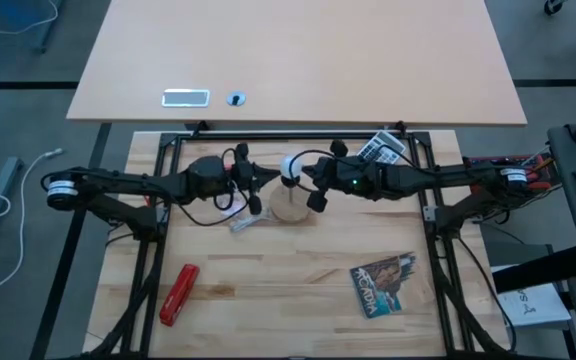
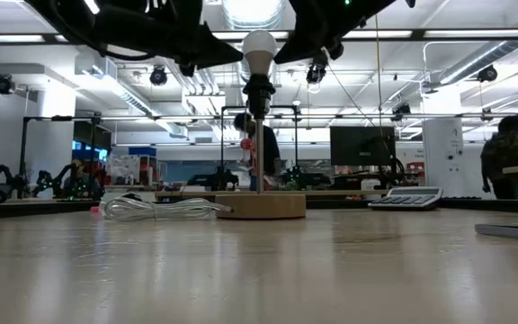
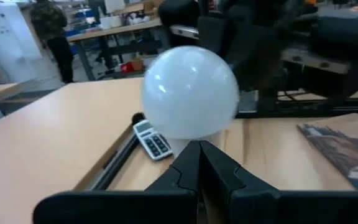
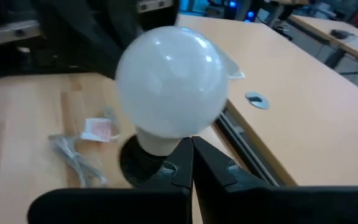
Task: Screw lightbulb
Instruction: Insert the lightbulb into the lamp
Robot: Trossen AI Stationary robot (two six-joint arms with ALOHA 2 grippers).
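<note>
The lightbulb (image 2: pixel 259 50) stands upright in the black socket (image 2: pixel 258 94) on the round wooden disc (image 2: pixel 260 205), near the table's middle. Its screw base is hidden inside the socket. The left gripper (image 1: pixel 252 180) sits just left of the bulb and the right gripper (image 1: pixel 314 181) just right of it. In each wrist view the fingers (image 3: pixel 197 168) meet in front of the bulb (pinched together, holding nothing). A calculator (image 1: pixel 381 149) lies far right, and a bundled pale cable lies left of the disc.
</note>
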